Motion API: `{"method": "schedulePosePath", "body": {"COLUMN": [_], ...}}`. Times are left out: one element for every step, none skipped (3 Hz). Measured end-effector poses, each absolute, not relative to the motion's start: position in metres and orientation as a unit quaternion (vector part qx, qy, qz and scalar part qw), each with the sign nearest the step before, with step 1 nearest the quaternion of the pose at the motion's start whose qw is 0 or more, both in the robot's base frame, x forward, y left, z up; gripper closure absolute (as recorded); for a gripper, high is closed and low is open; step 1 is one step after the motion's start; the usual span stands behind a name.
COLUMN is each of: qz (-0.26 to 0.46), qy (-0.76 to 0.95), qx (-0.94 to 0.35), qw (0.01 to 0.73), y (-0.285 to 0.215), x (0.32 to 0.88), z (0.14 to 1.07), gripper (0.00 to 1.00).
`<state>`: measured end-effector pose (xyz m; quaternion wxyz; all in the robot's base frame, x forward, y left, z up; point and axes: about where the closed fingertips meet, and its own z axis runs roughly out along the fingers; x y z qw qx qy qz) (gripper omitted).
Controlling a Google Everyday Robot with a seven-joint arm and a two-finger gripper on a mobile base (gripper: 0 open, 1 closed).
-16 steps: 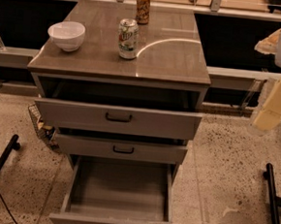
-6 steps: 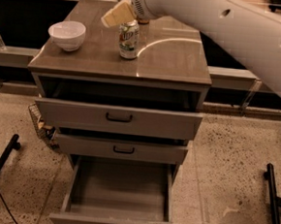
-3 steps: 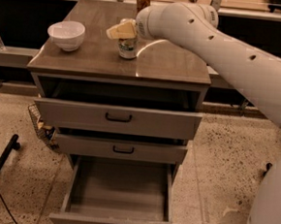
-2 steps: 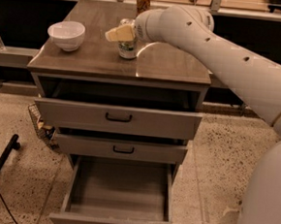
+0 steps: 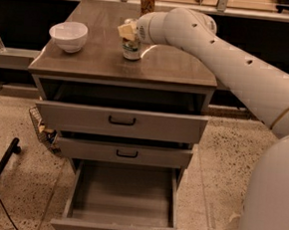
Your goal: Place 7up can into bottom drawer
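Claw sits over 7up can on counter, hiding its top; grip: cannot tell. Bottom drawer open at 6 o'clock, front edge cropped.

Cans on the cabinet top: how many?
2: the 7up can mid-top, the gripper at its upper part; the orange-brown can at the back edge. More may be hidden.
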<state>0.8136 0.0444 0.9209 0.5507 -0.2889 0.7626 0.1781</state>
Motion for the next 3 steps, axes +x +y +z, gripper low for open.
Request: {"method": "schedulePosePath", "body": {"qz": [0.189,0.202,0.199], "qy": [0.759,0.747,0.736], "qx": [-0.290,-0.292,-0.308], "qw": [0.551,0.562,0.570], "y": [0.044,0.020,-0.017], "x": [0.814,0.803,0.770], "z": [0.921,0.935,0.945], "gripper": [0.79,1.00,1.00]}}
